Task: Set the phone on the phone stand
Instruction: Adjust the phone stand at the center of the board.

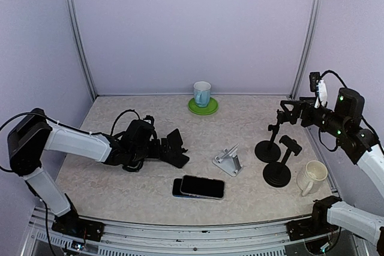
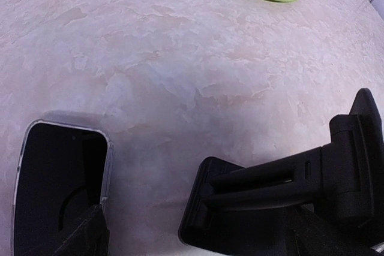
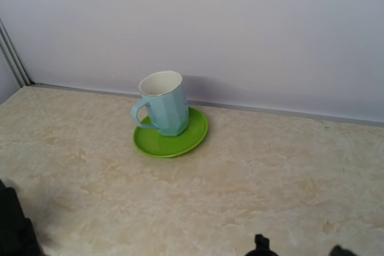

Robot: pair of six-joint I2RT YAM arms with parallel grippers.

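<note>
A black phone (image 1: 203,186) lies flat near the table's front middle, overlapping a second dark phone (image 1: 176,188) under its left end. The silver phone stand (image 1: 228,161) sits just behind and to the right of them. My left gripper (image 1: 178,149) hovers low, left of the stand and behind the phones, open and holding nothing. In the left wrist view a phone in a clear case (image 2: 57,184) lies at the lower left, beside one of the fingers (image 2: 264,193). My right gripper (image 1: 281,117) hangs raised at the far right, open and empty.
A light-blue mug (image 1: 202,93) stands on a green saucer (image 1: 203,108) at the back middle. Two black pedestal stands (image 1: 269,149) (image 1: 278,173) and a white mug (image 1: 313,176) are at the right. Lilac walls enclose the table.
</note>
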